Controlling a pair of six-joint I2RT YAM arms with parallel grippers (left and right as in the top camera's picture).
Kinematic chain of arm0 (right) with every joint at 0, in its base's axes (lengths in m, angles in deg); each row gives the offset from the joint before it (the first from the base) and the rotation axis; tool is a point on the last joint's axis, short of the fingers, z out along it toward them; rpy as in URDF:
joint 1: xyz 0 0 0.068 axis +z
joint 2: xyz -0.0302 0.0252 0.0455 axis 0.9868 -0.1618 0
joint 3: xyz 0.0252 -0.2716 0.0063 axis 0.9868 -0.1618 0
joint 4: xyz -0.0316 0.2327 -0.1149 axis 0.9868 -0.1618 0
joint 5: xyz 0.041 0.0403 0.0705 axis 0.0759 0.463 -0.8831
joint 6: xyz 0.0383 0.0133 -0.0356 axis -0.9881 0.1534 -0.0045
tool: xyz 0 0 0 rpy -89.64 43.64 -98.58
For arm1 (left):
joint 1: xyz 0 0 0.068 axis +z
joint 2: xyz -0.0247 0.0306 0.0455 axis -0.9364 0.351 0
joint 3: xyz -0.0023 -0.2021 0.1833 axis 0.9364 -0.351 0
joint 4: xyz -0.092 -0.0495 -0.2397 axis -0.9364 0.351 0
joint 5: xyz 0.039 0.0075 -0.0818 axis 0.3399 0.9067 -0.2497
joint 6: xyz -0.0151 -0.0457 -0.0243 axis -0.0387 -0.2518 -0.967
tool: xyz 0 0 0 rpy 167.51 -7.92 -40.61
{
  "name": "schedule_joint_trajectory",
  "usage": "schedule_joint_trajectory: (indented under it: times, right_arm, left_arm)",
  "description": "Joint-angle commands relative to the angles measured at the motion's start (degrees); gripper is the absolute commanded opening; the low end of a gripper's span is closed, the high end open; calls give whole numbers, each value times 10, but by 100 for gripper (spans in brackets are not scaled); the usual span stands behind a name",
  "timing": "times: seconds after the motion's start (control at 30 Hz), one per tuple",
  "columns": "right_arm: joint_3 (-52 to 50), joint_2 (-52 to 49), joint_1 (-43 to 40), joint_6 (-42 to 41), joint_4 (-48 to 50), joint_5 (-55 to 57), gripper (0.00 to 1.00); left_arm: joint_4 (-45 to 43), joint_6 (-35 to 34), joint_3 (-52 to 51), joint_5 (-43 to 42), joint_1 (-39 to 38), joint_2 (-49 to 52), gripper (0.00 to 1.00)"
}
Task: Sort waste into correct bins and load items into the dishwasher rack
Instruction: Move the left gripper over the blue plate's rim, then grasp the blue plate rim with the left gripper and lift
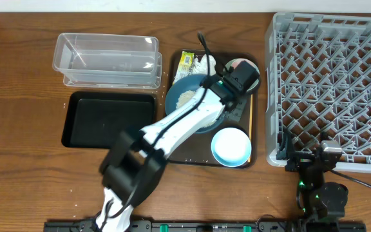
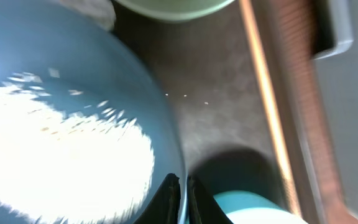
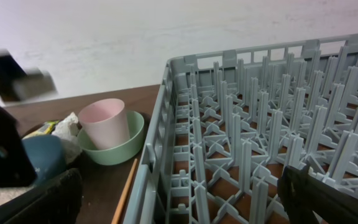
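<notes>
Blue plate [image 1: 179, 87] with rice heap [image 2: 55, 155] sits on brown tray [image 1: 195, 151]. Left claw [image 2: 183, 190] narrow, pinching plate rim. Right claw [image 3: 180, 186] wide, holding nothing, beside grey rack [image 1: 333, 77]. Pink cup [image 3: 104, 124] stands inside green bowl [image 3: 126, 149] on same tray.

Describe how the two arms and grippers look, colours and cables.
The left arm has white shells between black joints, a black cable alongside and a green light; the left gripper has dark, slim fingers. The right arm is black with a green light, a grey block on top and a trailing black cable; the right gripper has chunky black fingers.
</notes>
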Motion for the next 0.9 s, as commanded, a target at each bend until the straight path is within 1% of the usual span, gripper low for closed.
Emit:
schedule_joint_trajectory:
  times: [0.0,0.27,0.3,0.33,0.43,0.5,0.57,0.77,0.8,0.87]
  right_arm:
    - [-1,2,1,7,-3,-2,99]
    - [-1,2,1,7,-3,-2,99]
    - [-1,2,1,7,-3,-2,99]
    - [-1,2,1,7,-3,-2,99]
    - [-1,2,1,7,-3,-2,99]
    - [-1,2,1,7,-3,-2,99]
    - [-1,2,1,7,-3,-2,99]
    - [-1,2,1,7,-3,-2,99]
    - [-1,2,1,7,-3,-2,99]
    - [-1,2,1,7,-3,-2,99]
  left_arm:
    - [16,-1,7,5,2,-58,9]
    - [51,-1,7,5,16,-127,9]
    - [53,-1,7,5,19,-128,17]
    - [53,-1,7,5,20,-128,29]
    - [50,-1,5,3,18,-115,42]
    - [45,-1,5,2,14,-97,43]
    - [36,-2,5,2,10,-74,48]
    - [-8,-4,5,3,3,5,50]
    - [-17,-3,5,3,2,20,53]
    - [-24,-3,5,3,2,36,54]
